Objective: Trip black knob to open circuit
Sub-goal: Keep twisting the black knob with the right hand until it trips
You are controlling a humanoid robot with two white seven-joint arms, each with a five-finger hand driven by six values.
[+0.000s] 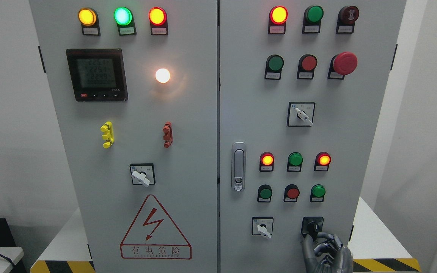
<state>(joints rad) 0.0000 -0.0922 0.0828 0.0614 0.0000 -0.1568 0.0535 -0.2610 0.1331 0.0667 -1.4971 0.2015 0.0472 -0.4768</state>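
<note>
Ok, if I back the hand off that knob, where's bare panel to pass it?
Right hand sits at the black knob. Bare panel lies right of it toward the cabinet edge, and between it and the white selector. Directly above it's crowded: the button row and lit lamps.

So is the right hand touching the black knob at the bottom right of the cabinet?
Touching. In the head view, the right hand's fingertips overlap the lower part of the black knob, with no gap visible between them.

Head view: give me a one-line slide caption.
Right hand grips the black knob at the cabinet's lower right; indicator lamps lit above.
</note>
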